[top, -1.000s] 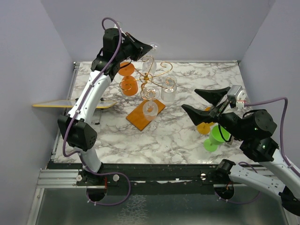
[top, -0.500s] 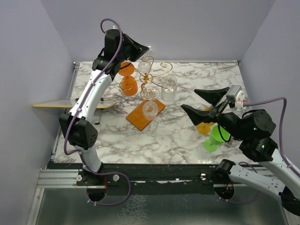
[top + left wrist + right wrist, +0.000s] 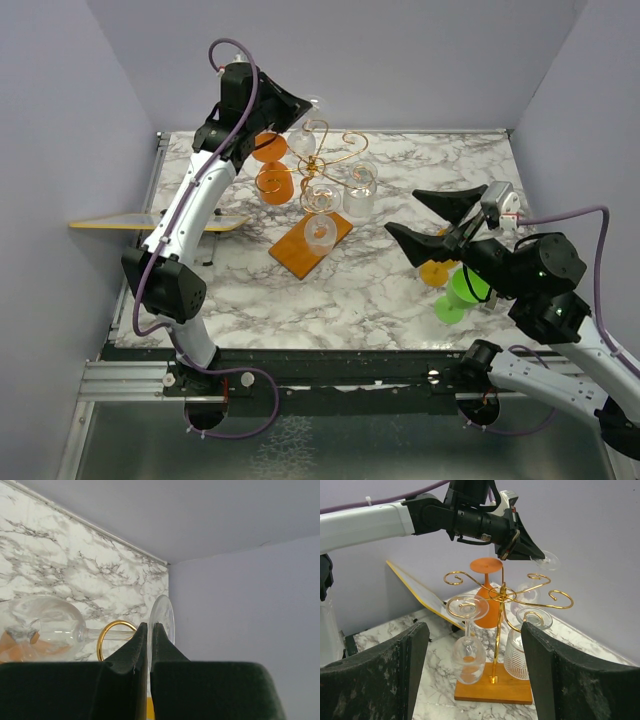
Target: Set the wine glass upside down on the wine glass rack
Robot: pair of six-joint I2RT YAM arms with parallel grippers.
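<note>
Above the back of the marble table (image 3: pixel 400 150), the left gripper (image 3: pixel 306 101) is pinched tight on the foot of a clear wine glass (image 3: pixel 47 625). The glass is held in the air at about 12 o'clock from the rack's (image 3: pixel 485 691) post. Its foot is uppermost and its bowl is lower, close to the gold arms.

From the left wrist, the stem crosses a gold curl. It cannot be told from here whether the stem sits inside the curl or only in front of it. The bowl is cut off at the frame's left edge, and the dark fingers (image 3: pixel 125 660) cover the lower half of the foot.

From the right wrist, the left gripper's tip hides where foot and stem meet.

The right gripper (image 3: pixel 400 210) hangs with its jaws wide and nothing between them. It is at about 4 o'clock from the rack and well apart from it.

One orange glass hangs at the rack's 10 o'clock side. Clear glasses (image 3: pixel 468 655) hang upside down at its near side, and their thin rims are hard to separate from the wire.

A green glass (image 3: pixel 463 290) and another orange one (image 3: pixel 437 272) lie at the table's 4 o'clock, half covered by the right arm. A yellow board (image 3: pixel 120 223) juts from the 9 o'clock edge, and the left arm crosses over part of it.
</note>
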